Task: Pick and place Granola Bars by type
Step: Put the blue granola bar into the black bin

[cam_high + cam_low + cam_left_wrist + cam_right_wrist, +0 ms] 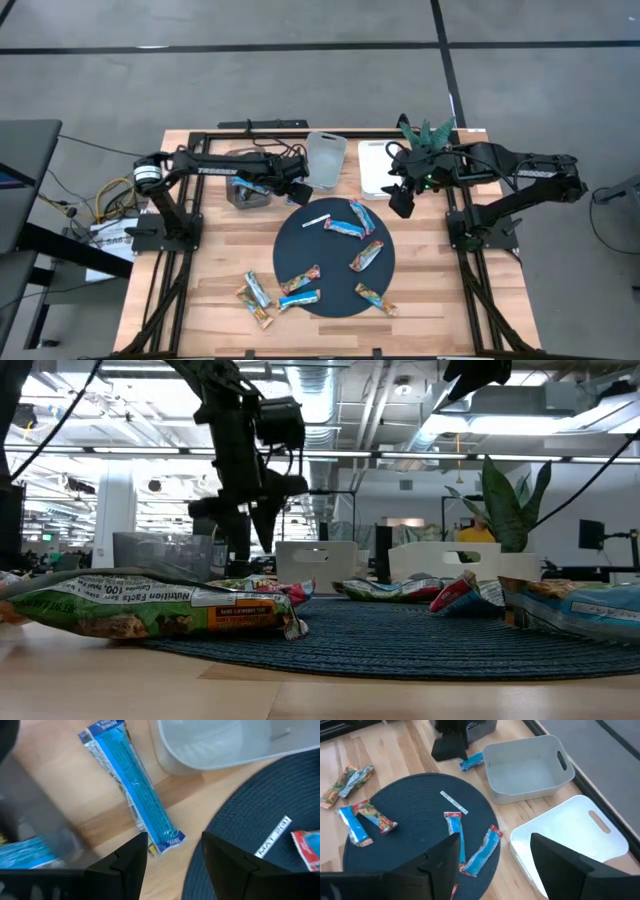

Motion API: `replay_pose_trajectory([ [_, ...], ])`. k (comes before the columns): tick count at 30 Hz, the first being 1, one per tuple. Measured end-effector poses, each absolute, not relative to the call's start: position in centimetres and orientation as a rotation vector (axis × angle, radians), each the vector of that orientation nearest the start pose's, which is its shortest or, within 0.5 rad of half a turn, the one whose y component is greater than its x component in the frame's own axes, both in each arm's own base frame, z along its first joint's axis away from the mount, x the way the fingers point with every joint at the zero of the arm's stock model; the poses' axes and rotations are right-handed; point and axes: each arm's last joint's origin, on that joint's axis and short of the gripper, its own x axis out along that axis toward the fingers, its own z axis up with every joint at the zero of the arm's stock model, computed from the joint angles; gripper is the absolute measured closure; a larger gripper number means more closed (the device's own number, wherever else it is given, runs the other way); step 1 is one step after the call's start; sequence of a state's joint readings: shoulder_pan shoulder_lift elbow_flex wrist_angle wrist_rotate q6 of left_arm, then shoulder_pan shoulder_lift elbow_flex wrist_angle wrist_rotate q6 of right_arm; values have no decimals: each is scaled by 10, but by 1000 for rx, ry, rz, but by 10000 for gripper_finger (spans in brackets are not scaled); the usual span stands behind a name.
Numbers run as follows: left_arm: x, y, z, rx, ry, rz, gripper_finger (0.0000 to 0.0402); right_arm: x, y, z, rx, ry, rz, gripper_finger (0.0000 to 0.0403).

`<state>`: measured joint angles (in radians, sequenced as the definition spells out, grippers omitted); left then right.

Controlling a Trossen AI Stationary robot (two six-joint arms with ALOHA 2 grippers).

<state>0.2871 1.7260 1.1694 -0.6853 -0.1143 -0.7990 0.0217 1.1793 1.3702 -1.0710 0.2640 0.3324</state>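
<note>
The left pincer (172,857) hangs open and empty over the wooden counter (215,265), just above a blue granola bar (131,785) lying between the dark bin (247,190) and the grey bin (527,767). Other granola bars (345,228) lie scattered on the round dark mat (335,260) and beside it. The right pincer (495,855) — also open, holding nothing — hovers near the white bin (570,842).

Blue granola bars (482,851) on dark blue mat (415,815).
</note>
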Motion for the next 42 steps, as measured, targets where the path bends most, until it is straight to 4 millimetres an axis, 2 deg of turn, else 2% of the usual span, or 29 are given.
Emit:
replay_pose_trajectory([
  [7,320,103,181,-749,1062,900,223,210,-10,379,194,819,-396,168],
  [22,321,106,181,-767,1032,903,223,214,-14,383,168,766,-384,168],
  [25,323,106,175,-768,1052,914,223,215,-14,384,166,757,-381,168],
  [32,329,107,145,-791,1155,889,223,216,-14,385,154,742,-375,168],
  [35,327,106,144,-787,1174,897,224,216,-14,386,156,740,-377,168],
  [38,327,107,145,-773,1168,907,235,216,-16,386,158,739,-384,168],
  [42,326,107,147,-764,1172,889,285,216,-18,386,156,733,-390,168],
])
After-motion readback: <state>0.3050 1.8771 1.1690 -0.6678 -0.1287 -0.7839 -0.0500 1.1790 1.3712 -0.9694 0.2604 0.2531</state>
